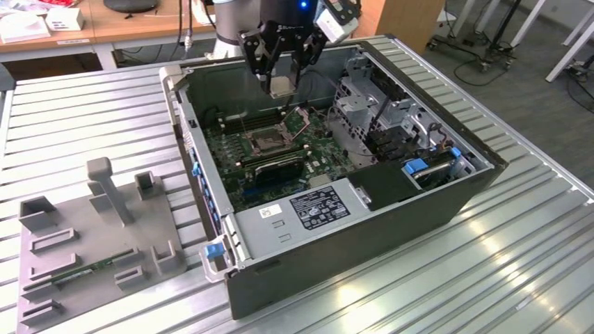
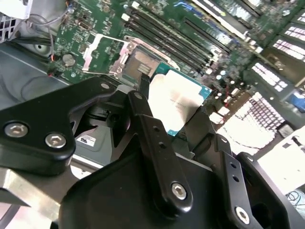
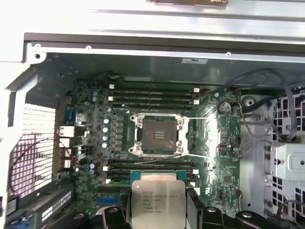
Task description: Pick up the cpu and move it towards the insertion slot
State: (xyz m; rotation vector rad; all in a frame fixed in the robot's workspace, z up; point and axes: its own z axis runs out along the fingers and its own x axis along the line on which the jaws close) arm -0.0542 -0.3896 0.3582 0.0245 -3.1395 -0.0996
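Ribbed metal table (image 1: 519,264) carries an open computer case (image 1: 371,229) lying on its side, interior facing up. Grey fixture tray (image 1: 93,243) sits on the table at the exterior view's left, well apart from the case, with upright blocks and a thin green memory stick (image 1: 93,269) lying in it. Green motherboard (image 1: 278,149) covers the case floor; silver-grey power supply with label (image 1: 320,207) at the case's near end.

Black arm gripper (image 1: 278,83) hangs above the case's far part, fingers pinched on the cpu (image 1: 278,85); in both wrist views the black fingers (image 3: 196,207) press the chip's two opposite edges. Cpu (image 3: 158,202) is held clear of the board, silver top with green rim, roughly flat.

Insertion slot (image 3: 159,134) on the motherboard: dark square socket in a silver frame, open, nothing in it, long black memory slots (image 3: 152,95) on both sides. In the first wrist view the cpu is near the slot but off to one side, over a memory slot bank, not touching. In the second wrist view slot (image 2: 138,59) sits just beside the cpu (image 2: 176,100) edge.
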